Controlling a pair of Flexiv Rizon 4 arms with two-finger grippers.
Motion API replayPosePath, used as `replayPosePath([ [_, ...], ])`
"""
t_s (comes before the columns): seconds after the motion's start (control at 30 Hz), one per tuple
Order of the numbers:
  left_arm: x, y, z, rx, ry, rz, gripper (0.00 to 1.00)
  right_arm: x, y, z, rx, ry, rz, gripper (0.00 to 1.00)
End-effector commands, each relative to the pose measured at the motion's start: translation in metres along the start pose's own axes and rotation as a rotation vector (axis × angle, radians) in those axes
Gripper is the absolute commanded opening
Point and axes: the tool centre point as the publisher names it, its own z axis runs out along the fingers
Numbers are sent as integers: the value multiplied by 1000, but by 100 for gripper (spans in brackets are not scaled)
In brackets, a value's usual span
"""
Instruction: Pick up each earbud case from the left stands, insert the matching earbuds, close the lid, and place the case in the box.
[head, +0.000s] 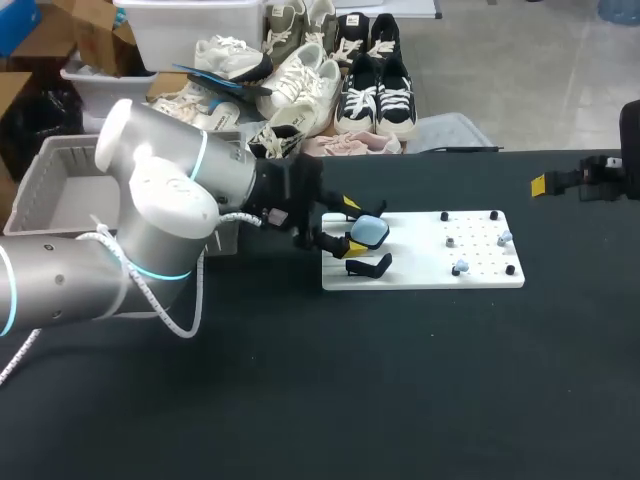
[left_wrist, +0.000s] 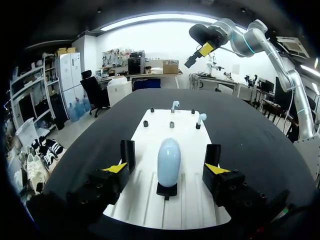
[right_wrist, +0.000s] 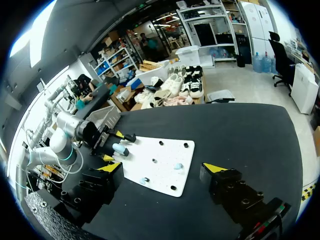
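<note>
The left pincer (head: 376, 238) is over the 9 o'clock end of the white board (head: 420, 262) on the black desk (head: 400, 380). Its fingers (left_wrist: 127, 152) are spread to either side of the pale blue case (left_wrist: 168, 162), with a gap on both sides. The case stands upright, lid closed, on a small black stand (left_wrist: 167, 189). At the board's 3 o'clock end, among black pegs (head: 493, 215), are two pale blue earbuds (head: 504, 238) (head: 458, 267), well apart from the case. The right pincer (head: 560, 183) hangs over the desk, a short way beyond the board's 3 o'clock end. Its own view shows it (right_wrist: 161, 170) spread, with nothing between its fingers. The grey box (head: 45, 165) sits at 9 o'clock, behind the left arm.
</note>
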Motion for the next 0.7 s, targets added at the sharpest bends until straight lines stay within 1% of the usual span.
replayPosePath([
  [0.03, 0, 3, 1, 8, -4, 3, 96, 0, -1, 0, -1, 1, -1, 100],
  [0.07, 0, 3, 1, 8, -5, 3, 92, 0, -1, 0, -1, 1, -1, 100],
  [0.13, 0, 3, 2, 8, -6, 3, 90, 0, -1, 0, -1, 1, -1, 100],
  [0.17, 0, 3, 2, 9, -6, 4, 87, 0, -1, 0, -1, 1, -1, 100],
  [0.23, 0, 3, 2, 10, -7, 4, 75, 0, -1, 0, -1, 1, -1, 100],
  [0.33, 0, 3, 2, 9, -10, 3, 76, 0, -1, 0, -1, 1, -1, 100],
  [0.53, 1, 2, 5, 17, -11, 4, 70, 0, -1, 0, -1, 1, -1, 100],
  [0.63, 1, 1, 6, 21, -13, 2, 56, 0, -1, 0, -1, 1, -1, 100],
  [0.7, 1, 1, 6, 22, -14, -1, 54, 0, -1, 0, -1, 1, -1, 100],
])
